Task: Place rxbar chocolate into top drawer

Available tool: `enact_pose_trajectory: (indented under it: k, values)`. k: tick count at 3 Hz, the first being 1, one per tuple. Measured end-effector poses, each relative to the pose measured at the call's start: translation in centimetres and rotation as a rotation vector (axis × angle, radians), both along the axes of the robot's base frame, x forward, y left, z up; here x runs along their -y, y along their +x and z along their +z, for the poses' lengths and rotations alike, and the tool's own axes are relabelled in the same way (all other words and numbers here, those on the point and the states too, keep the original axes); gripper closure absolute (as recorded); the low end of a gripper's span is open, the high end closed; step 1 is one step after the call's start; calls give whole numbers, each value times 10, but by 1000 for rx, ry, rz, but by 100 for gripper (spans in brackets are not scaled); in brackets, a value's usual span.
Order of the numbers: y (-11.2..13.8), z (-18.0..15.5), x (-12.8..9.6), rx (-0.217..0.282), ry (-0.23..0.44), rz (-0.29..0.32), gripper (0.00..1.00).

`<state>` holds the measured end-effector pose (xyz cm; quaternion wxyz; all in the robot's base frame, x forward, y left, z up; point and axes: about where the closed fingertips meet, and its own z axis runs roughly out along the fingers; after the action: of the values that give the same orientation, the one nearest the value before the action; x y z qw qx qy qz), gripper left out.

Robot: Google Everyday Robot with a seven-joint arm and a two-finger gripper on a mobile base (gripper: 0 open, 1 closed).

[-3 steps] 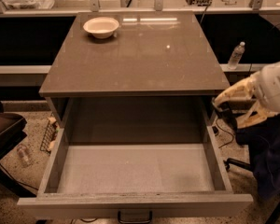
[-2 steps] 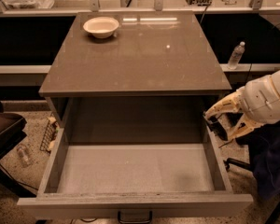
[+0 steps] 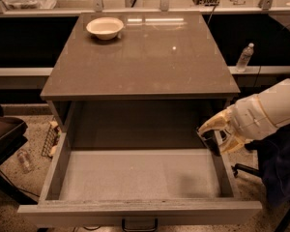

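The top drawer (image 3: 135,175) is pulled wide open below the brown cabinet top, with a flat grey bottom and a dark handle (image 3: 139,224) on its front. My gripper (image 3: 216,137) comes in from the right on a white arm and hangs over the drawer's right side wall. Its yellowish fingers (image 3: 215,123) are shut on the rxbar chocolate (image 3: 209,141), a small black bar held on edge just above the right wall.
A white bowl (image 3: 105,27) sits at the back left of the cabinet top (image 3: 145,57). A plastic bottle (image 3: 244,57) stands on the ledge at the right. A dark chair (image 3: 2,134) stands at the left and dark cloth (image 3: 280,163) at the right.
My gripper with the bar has moved left and down, from beside the cabinet's right edge to over the drawer's right wall.
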<state>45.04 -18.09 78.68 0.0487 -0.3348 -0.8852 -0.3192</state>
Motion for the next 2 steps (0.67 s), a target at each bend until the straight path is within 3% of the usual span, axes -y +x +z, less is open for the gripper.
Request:
enact_pose_trajectory:
  k: [1, 2]
  values:
    - [17, -52, -47, 2, 13, 94, 100]
    - [28, -70, -71, 33, 31, 138, 100]
